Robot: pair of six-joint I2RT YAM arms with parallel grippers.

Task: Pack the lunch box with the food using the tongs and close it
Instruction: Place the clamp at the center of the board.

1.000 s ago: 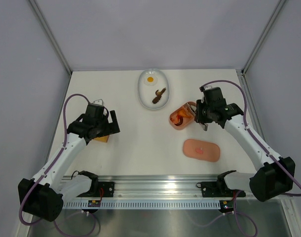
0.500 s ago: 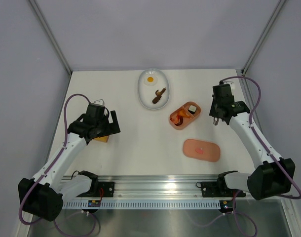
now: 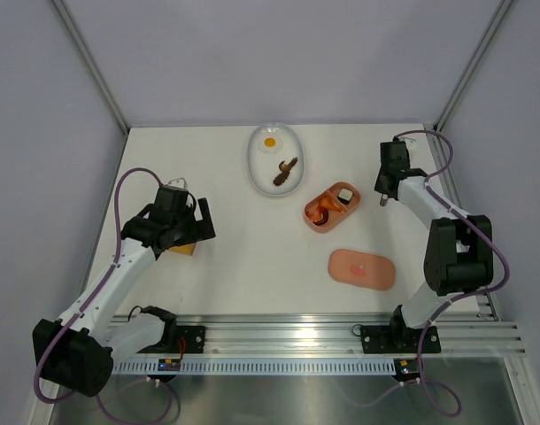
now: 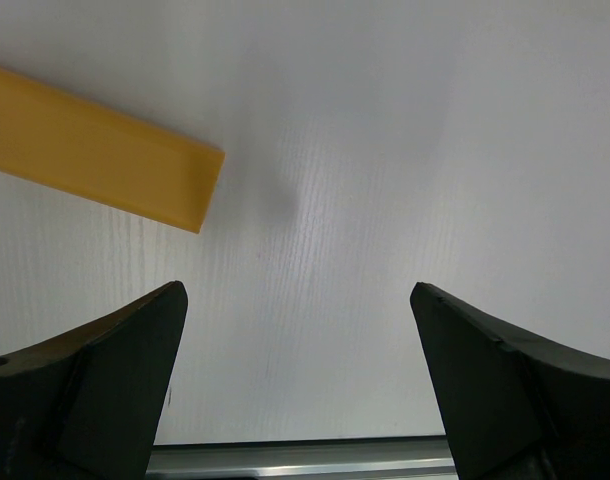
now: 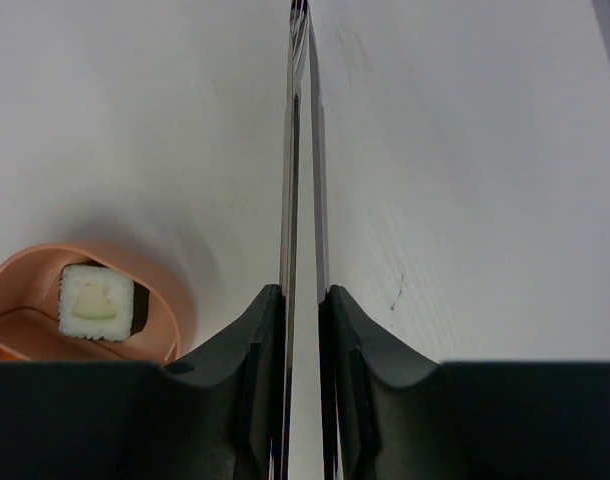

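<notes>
The salmon-pink lunch box (image 3: 332, 206) stands open right of centre. It holds an orange piece (image 3: 321, 212) and a black-and-white piece (image 3: 345, 193), the latter also in the right wrist view (image 5: 95, 303) inside the box's rim (image 5: 170, 305). The pink lid (image 3: 362, 269) lies flat in front of the box. My right gripper (image 3: 384, 190) (image 5: 305, 295) is shut on the thin silver tongs (image 5: 290, 200), to the right of the box, with nothing showing between the tong arms. A fried egg (image 3: 270, 142) and a brown piece (image 3: 285, 171) lie in the white dish. My left gripper (image 3: 197, 226) (image 4: 297, 290) hangs open and empty.
The white oval dish (image 3: 292, 181) sits at the back centre. A yellow-orange block (image 3: 181, 250) (image 4: 95, 150) lies under the left gripper. Grey walls enclose the table; the right gripper is near the right edge.
My right gripper has moved with the tongs from over the lunch box to the right and back. The black-and-white piece now shows in the box. The left arm has not moved.
</notes>
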